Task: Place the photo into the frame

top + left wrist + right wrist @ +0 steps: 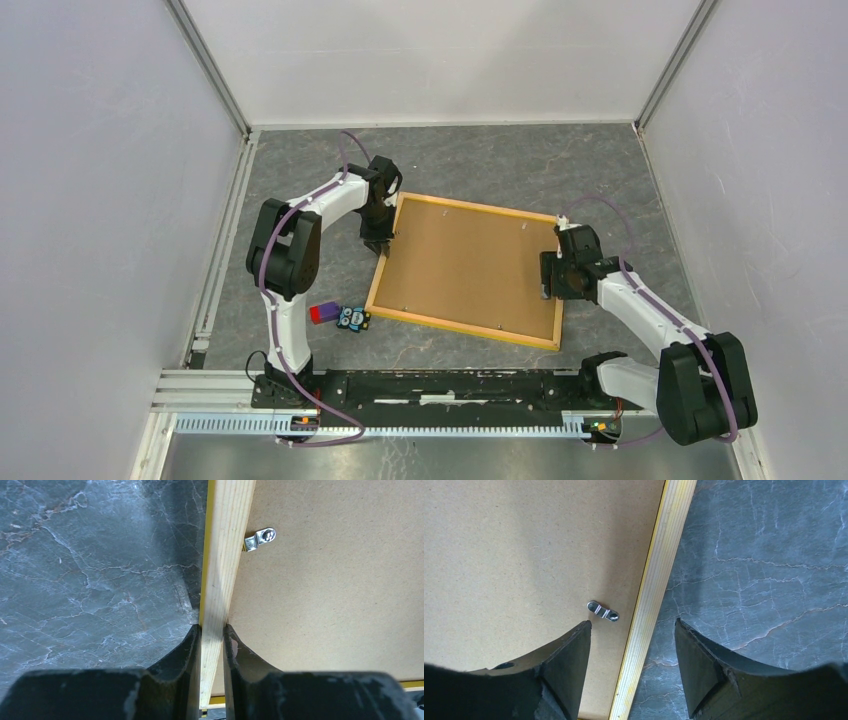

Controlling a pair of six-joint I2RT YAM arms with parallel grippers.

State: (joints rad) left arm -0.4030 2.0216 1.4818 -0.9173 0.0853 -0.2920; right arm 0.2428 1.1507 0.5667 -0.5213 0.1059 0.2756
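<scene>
The frame [480,208], with a thin yellow-orange border, lies back-up on the dark marble table, and the brown hardboard backing panel [465,265] fills it. The photo is hidden. My left gripper [380,240] is shut on the frame's left rail [222,570], one finger on each side. My right gripper [553,280] is open and straddles the right rail [659,580], one finger over the backing [524,555] and one over the table. A metal turn clip shows near each gripper, in the left wrist view [260,539] and the right wrist view [603,611].
A small purple-and-red block [322,313] and a small blue owl-like figure [351,319] lie just off the frame's near left corner. White walls enclose the table on three sides. A metal rail [400,400] runs along the near edge.
</scene>
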